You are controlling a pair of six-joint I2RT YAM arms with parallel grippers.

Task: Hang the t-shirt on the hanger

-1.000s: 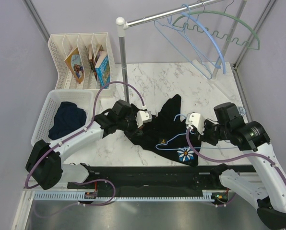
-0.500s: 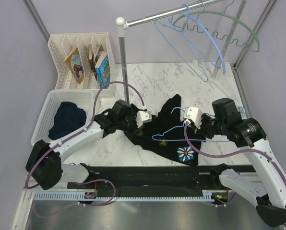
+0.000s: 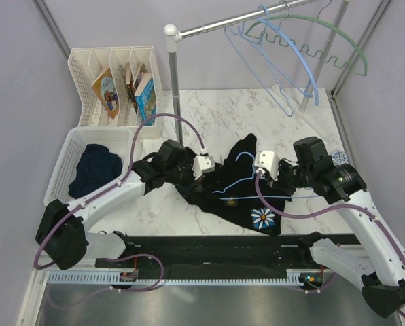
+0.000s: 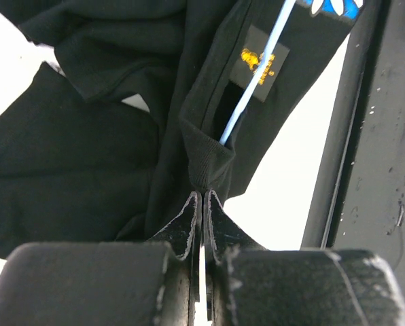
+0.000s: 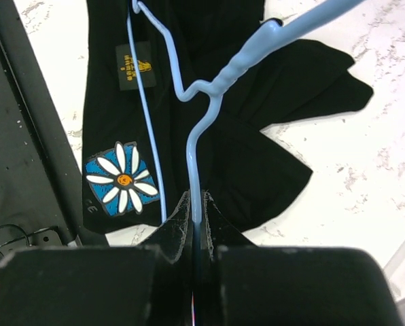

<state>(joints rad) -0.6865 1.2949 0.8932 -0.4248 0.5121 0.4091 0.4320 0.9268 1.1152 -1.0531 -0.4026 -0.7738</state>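
Found the t-shirt [image 3: 240, 178] bunched at mid-frame on the counter [image 3: 257, 115], unmoved over the last second. Found the hanger [image 5: 191, 163] carried up and leftward across the cloth meanwhile, with one wire arm newly slid into the fabric opening beside the yellow emblem [image 4: 259, 62]. Noted the left hand [image 4: 201, 200] clamped shut on that opening's edge, the right hand [image 5: 196, 207] closed just as tight on the wire. Judged the threading begun but the shoulders not yet seated.

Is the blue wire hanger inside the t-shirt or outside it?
Partly inside: one end of the hanger enters the t-shirt opening pinched by the left gripper; the rest lies outside.
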